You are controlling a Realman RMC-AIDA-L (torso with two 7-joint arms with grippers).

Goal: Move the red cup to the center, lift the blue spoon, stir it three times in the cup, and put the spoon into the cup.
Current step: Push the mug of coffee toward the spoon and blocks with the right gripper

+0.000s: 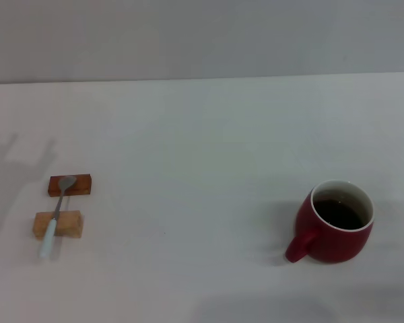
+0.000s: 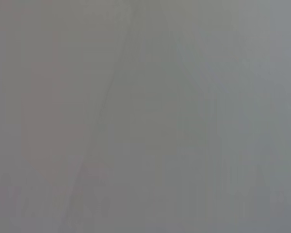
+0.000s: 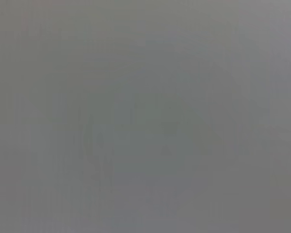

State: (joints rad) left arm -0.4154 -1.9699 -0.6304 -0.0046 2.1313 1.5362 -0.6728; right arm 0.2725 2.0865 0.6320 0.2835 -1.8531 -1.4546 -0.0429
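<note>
The blue spoon [image 1: 56, 214] bridged two wooden blocks [image 1: 58, 224] at the left – raised, likely for grasping; the red cup [image 1: 337, 221] sat right, uncentered. Neither gripper's fingers showed – cannot tell.

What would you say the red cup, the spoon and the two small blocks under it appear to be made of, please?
The red cup looks like glazed ceramic: glossy dark red outside, white rim. The blue spoon seems to have a grey metal bowl and neck; its pale-blue handle could be plastic or a coating. The darker block and the lighter block look like matte wood, reddish-brown and tan, though grain is not clear.
</note>
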